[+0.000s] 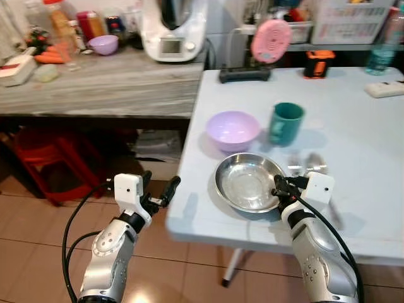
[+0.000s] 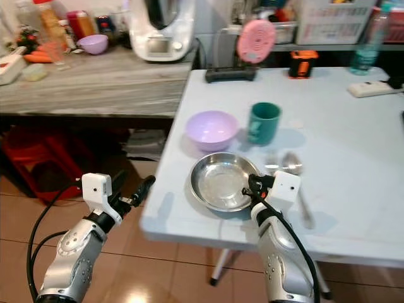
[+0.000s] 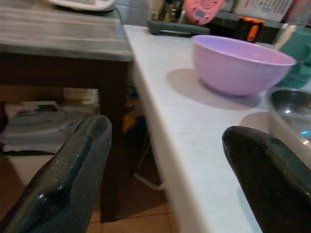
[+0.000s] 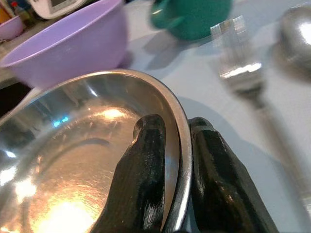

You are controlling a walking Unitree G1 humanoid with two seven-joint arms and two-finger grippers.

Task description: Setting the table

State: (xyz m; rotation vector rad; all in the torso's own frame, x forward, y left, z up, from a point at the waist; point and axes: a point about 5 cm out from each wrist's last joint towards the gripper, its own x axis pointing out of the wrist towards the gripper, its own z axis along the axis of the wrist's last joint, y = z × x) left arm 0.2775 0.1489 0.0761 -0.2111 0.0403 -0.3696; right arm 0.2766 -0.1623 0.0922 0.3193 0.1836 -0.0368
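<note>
Room evenly bright, light from above. Soft shadows under purple bowl [image 1: 232, 129] and green cup [image 1: 286, 124] on pale table [image 1: 366, 132]. Warm glare inside steel plate [image 4: 73, 179]. Right wrist view: fork [image 4: 240, 73] blurred. Left wrist view: black fingers [image 3: 68, 179] soft.

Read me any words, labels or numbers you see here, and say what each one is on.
None can be read.
White kitchen machine: its small screen is too blurred.
Bottles on the wooden counter: labels too small.
Steel plate, held at its rim by the right gripper, bears no text.
</note>
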